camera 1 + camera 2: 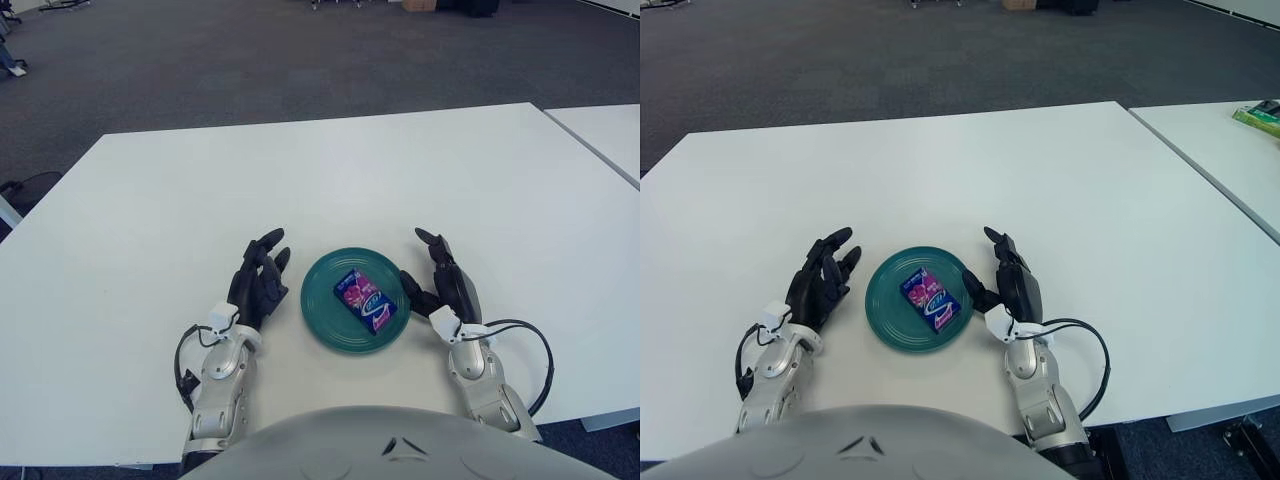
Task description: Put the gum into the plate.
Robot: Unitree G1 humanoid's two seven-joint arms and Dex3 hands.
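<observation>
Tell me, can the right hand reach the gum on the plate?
Probably yes. The right hand shows open just beside the plate, on its right, and the gum lies flat in the middle with nothing over it. The left hand shows on the plate's other side, out of the way.

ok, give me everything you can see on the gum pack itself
The gum pack is a small flat rectangular packet, blue and magenta with pale lettering too small to read, and a glossy wrapper. It looks closed and undamaged. It lies flat inside the teal plate, slightly right of centre, long axis running diagonally from upper left to lower right. Only the plate touches it; the left hand and right hand flank the plate, neither holding it.
</observation>
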